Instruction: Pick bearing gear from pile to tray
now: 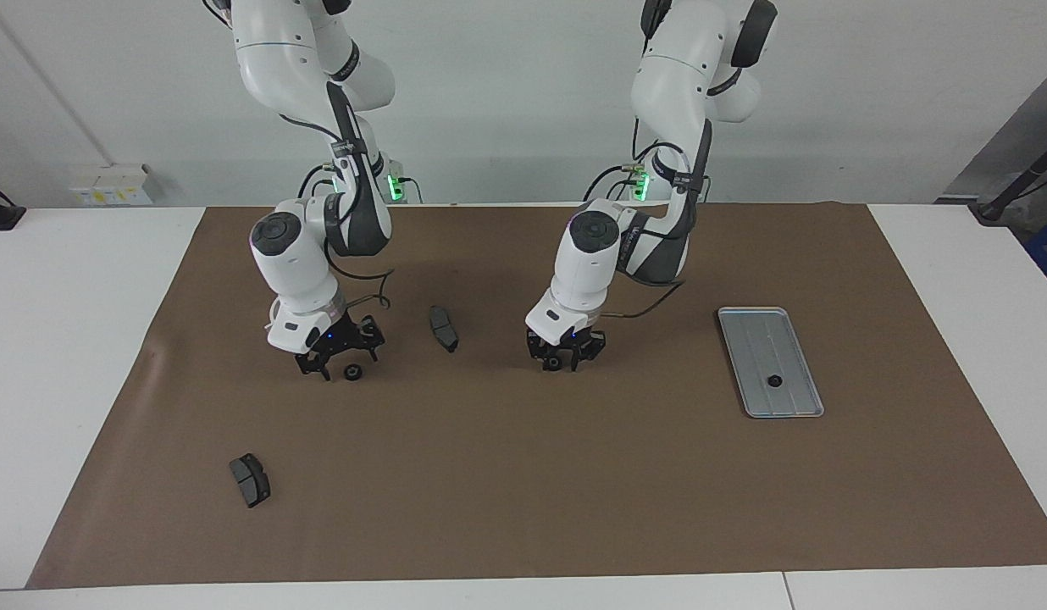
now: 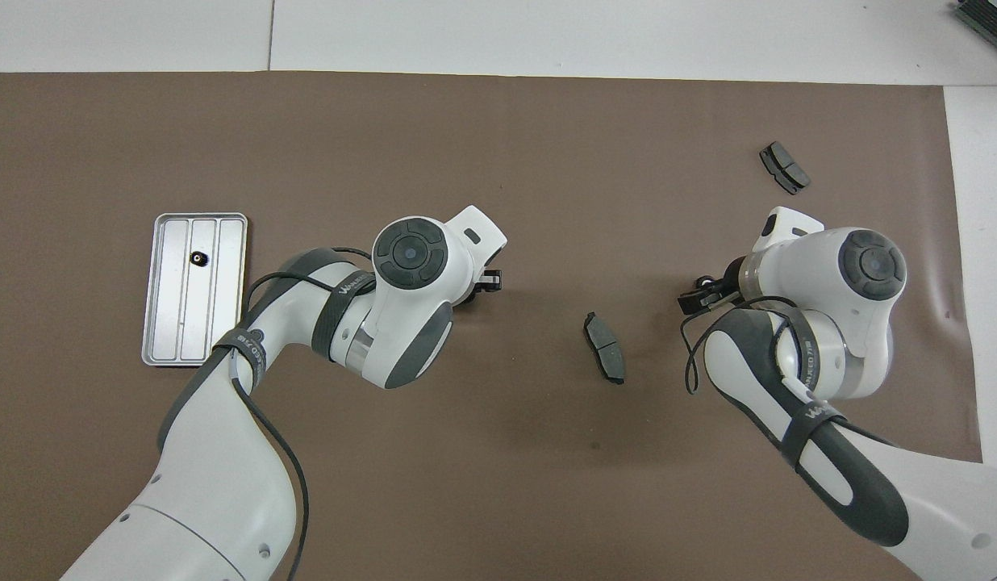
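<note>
On ribbed metal tray [image 1: 793, 405], round gear [image 1: 774, 381].

You see two glossy white arms, the left arm [image 1: 591, 254] and the right arm [image 1: 299, 254], each built of rounded shells with dark grey sleeves at the joints. A round dark grey cap [image 2: 408, 252] tops each wrist housing. Black cables loop loosely beside the forearms, strapped down by black bands with white lettering [image 2: 355, 282]. A green light [image 1: 394, 188] glows on each arm near the elbow. The left gripper [image 1: 566, 360] and right gripper [image 1: 341, 366] are black, each showing a small blue light.
</note>
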Controlling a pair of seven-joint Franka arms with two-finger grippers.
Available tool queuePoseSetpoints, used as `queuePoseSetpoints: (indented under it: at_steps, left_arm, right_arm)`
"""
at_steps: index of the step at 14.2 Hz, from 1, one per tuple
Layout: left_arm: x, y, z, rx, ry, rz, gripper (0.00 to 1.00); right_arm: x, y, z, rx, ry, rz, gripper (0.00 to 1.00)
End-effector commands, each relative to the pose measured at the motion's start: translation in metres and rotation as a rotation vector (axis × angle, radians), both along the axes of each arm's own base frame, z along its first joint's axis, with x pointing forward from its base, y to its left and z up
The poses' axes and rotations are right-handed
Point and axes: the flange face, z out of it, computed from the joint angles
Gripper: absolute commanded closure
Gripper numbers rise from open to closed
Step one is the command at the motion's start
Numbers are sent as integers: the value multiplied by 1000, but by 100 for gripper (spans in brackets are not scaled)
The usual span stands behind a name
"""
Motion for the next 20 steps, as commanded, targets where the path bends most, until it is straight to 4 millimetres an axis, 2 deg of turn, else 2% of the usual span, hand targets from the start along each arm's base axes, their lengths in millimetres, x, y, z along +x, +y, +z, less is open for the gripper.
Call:
queuePoseSetpoints:
  at_steps: [1, 2, 7, 10, 12, 15, 16, 17, 18, 19, 20]
  left_arm:
    - [-5, 0, -3, 7, -21, 1, 44]
    - [-5, 0, -4, 7, -22, 1, 44]
    - [-11, -6, -7, 11, -18, -13, 47]
    - [-11, -6, -6, 10, -19, -13, 56]
    - [-12, -7, -6, 11, -16, -16, 68]
    - [-12, -5, -6, 16, -10, -18, 91]
    - [-9, -2, -5, 16, -11, -12, 95]
    - [-4, 2, -2, 17, -9, -3, 97]
    - [3, 8, 3, 20, -7, 7, 97]
    - [25, 29, 12, 15, -14, 48, 97]
    - [45, 54, 22, 13, -18, 85, 97]
  right_arm:
    - [-9, -1, 4, 12, -10, 26, 31]
    - [-9, -2, 3, 11, -9, 28, 38]
    - [-8, -2, 0, 10, -37, 16, 38]
    - [-13, -3, -6, 9, -34, 13, 39]
    - [-12, -3, -10, 8, -34, 12, 40]
    - [-12, -3, -9, 8, -36, 14, 47]
    - [-11, -3, -9, 8, -37, 12, 56]
    - [-11, -2, -10, 8, -34, 12, 72]
    - [-10, -1, -8, 10, -36, 2, 92]
    - [-10, -1, -8, 15, -34, -39, 100]
    - [-9, 2, -7, 19, -34, -69, 100]
